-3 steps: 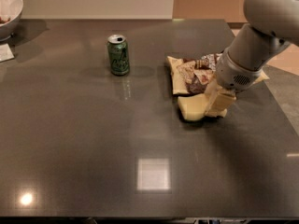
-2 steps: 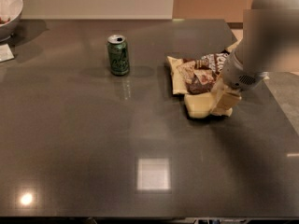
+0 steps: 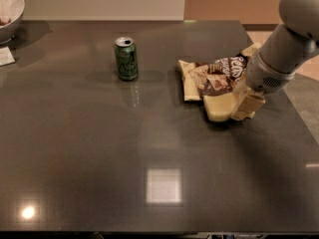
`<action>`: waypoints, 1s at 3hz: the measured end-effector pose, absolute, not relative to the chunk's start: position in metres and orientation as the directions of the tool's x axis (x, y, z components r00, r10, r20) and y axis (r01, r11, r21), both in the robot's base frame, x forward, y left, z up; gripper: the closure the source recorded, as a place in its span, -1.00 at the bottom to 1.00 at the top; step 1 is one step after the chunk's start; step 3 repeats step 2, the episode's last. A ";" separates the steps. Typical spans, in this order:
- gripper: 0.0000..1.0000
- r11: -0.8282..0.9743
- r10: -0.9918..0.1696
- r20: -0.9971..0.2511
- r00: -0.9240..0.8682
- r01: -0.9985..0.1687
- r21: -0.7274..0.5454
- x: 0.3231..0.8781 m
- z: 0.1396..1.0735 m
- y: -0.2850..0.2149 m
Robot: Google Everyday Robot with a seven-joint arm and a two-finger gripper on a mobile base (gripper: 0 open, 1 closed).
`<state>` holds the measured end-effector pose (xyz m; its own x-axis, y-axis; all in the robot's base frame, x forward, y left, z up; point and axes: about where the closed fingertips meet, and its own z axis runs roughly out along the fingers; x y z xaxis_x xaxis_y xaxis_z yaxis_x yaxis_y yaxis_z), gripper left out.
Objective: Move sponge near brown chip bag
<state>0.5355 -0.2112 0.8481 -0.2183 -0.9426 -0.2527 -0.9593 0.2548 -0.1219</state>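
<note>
Gripper (image 3: 245, 108) is right of centre in the frame, low over the table (image 3: 99, 148), coming in from the upper right on a grey arm (image 3: 286, 49). Jaws are open at the right end of the sponge (image 3: 218, 108), and a cream finger (image 3: 249, 104) covers that end. Sponge is pale yellow and flat, and looks to be resting on or just above the tabletop; can't tell which.

Sponge sits right at the lower edge of the chip bag (image 3: 214, 76), touching or just overlapping it. Bag lies flat and crinkled, just above the sponge. It has a dark brown middle with white lettering and cream ends, and its right end is partly hidden behind the arm.

Green soda can (image 3: 126, 59) stands upright at upper centre-left, well apart from the bag and sponge. White bowl (image 3: 9, 11) is at the upper left corner, cut off by the frame. A small white card (image 3: 5, 56) lies below it at the left edge. There is a bright square light reflection on the tabletop at lower centre.
</note>
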 end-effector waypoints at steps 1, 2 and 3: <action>-1.00 0.259 -0.942 -0.254 -0.219 -0.956 -0.136 0.539 0.853 -0.216; -1.00 0.259 -0.942 -0.254 -0.219 -0.956 -0.136 0.539 0.853 -0.216; -1.00 0.259 -0.942 -0.254 -0.219 -0.956 -0.136 0.539 0.853 -0.216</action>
